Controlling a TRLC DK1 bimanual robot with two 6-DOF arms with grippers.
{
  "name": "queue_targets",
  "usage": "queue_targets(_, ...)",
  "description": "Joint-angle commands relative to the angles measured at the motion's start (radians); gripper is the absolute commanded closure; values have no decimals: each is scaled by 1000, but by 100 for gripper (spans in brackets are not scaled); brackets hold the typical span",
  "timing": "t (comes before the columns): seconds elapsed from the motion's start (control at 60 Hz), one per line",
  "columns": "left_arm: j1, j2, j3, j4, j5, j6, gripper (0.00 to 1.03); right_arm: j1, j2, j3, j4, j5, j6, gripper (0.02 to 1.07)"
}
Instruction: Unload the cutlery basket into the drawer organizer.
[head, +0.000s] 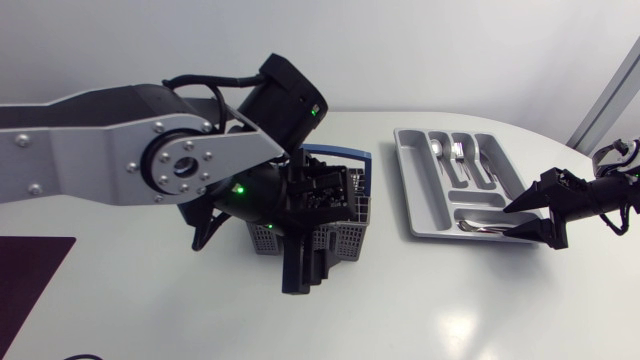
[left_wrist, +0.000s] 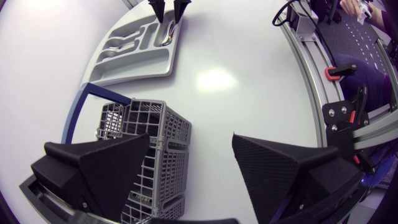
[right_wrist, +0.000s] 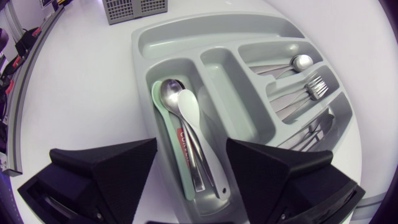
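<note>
The grey mesh cutlery basket (head: 335, 238) with a blue handle stands mid-table. My left gripper (head: 303, 278) hangs open right above its near side. In the left wrist view the basket (left_wrist: 146, 149) lies under the left finger and the gap between the fingers; no cutlery shows in its visible cells. The grey drawer organizer (head: 420, 190) lies at the right, with my right gripper (head: 525, 220) open over its near end. Below its spread fingers, one long compartment of the organizer (right_wrist: 205, 37) holds a metal spoon (right_wrist: 171, 93), a white spoon (right_wrist: 189, 109) and a pale green one. Forks (right_wrist: 311, 87) and another spoon (right_wrist: 301, 62) lie in the side compartments.
A dark mat (head: 30, 270) lies at the table's front left corner. The white tabletop (head: 450, 300) lies bare in front of the basket and organizer. In the left wrist view, the organizer (left_wrist: 134, 50) sits beyond the basket with my right gripper (left_wrist: 166, 9) over its far end.
</note>
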Motion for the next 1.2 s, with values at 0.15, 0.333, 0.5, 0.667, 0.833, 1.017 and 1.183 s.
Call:
queue_targets(0.15,48,-125,-63,-9,9,-16,5,11,-199,-121,4,-66,51,6)
queue_targets(0.333,129,-178,-134,-9,7,-10,5,98,-326,-181,6,-123,183,6)
queue_targets(0.5,207,-198,-211,17,9,-7,6,225,-392,-219,64,-153,367,8)
queue_targets(0.667,278,-209,-280,43,9,-4,8,394,-449,-259,208,-142,614,10)
queue_targets(0.833,316,-218,-378,115,9,8,8,546,-447,-253,354,-58,827,10)
queue_targets(1.017,349,-217,-436,161,9,8,29,617,-378,-182,422,-11,943,27)
queue_targets(1.183,356,-194,-478,219,9,14,74,650,-326,-133,501,22,1052,78)
